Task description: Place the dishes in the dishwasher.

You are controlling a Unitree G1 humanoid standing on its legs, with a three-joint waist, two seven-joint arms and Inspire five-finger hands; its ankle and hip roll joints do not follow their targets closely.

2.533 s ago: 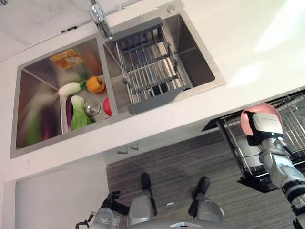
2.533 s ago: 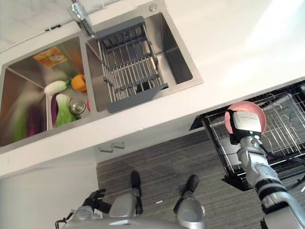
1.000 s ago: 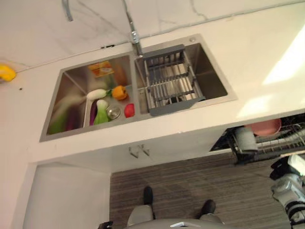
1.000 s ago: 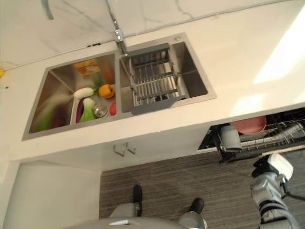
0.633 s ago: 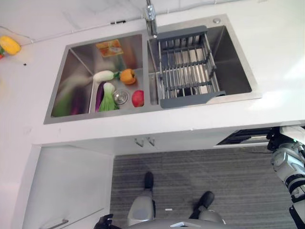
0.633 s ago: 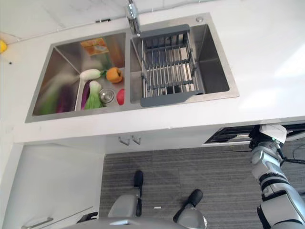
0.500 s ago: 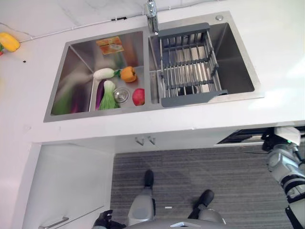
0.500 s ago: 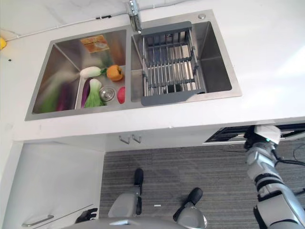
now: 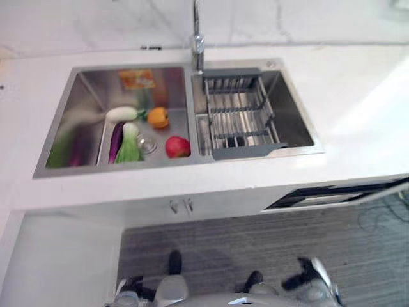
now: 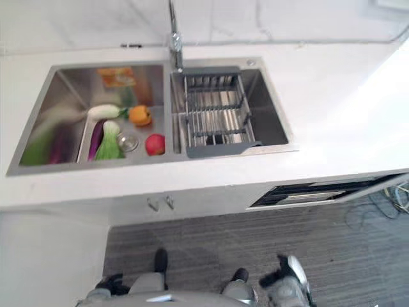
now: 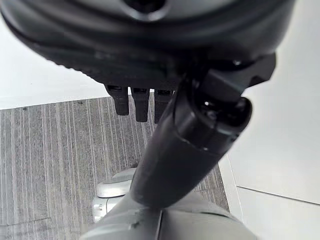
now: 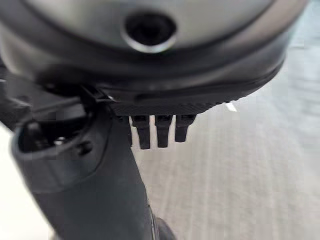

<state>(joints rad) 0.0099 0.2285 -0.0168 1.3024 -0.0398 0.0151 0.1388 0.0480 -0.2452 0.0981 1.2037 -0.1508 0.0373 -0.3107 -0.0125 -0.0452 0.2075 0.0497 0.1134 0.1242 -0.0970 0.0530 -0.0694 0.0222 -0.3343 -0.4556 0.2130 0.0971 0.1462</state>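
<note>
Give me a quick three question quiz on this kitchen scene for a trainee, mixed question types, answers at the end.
1. True or false: the grey dish rack sits in the sink's right basin.
2. The dishwasher drawer under the counter is: A pulled fully out, B almost shut, C lifted onto the counter.
3. What do the left hand and right hand, hanging low over the floor, hold?

Key: 1 true. 2 B. 3 nothing; both are open.

Sink (image 9: 77, 167) holds red apple (image 9: 177, 146), orange pepper (image 9: 157, 117) (near drain).
</note>
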